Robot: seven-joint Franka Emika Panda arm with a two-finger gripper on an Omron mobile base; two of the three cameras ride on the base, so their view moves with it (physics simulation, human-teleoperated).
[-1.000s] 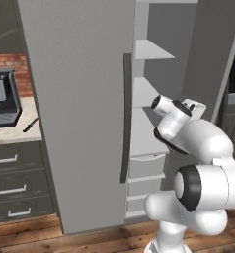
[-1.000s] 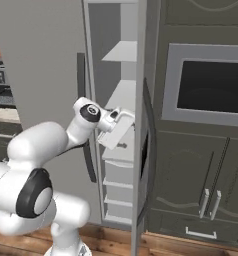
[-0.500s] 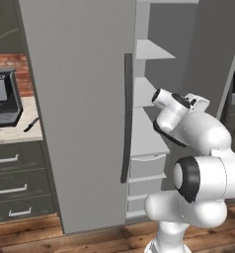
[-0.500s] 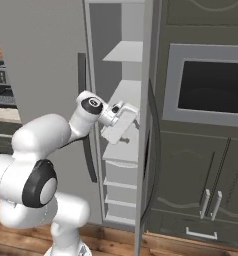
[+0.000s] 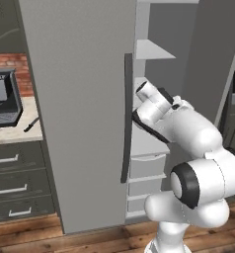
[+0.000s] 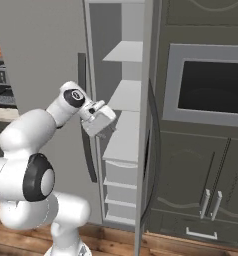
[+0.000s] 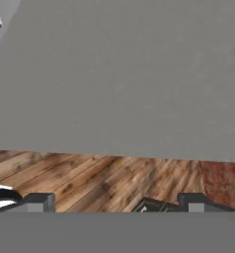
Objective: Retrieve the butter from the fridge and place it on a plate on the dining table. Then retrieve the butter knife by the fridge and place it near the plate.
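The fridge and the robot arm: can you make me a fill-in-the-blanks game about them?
1. The gripper is ____, holding nothing.
2. The fridge has one door standing ____.
3. The long dark handle runs ____ down the closed door.
4. The floor is made of ____.

Missing words: open; open; vertically; wood

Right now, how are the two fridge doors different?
The left door is shut, facing us flat and wide; the right door is swung open, so it shows edge-on, a thin strip. White shelves show between them. Both are light grey, each with a long dark handle.
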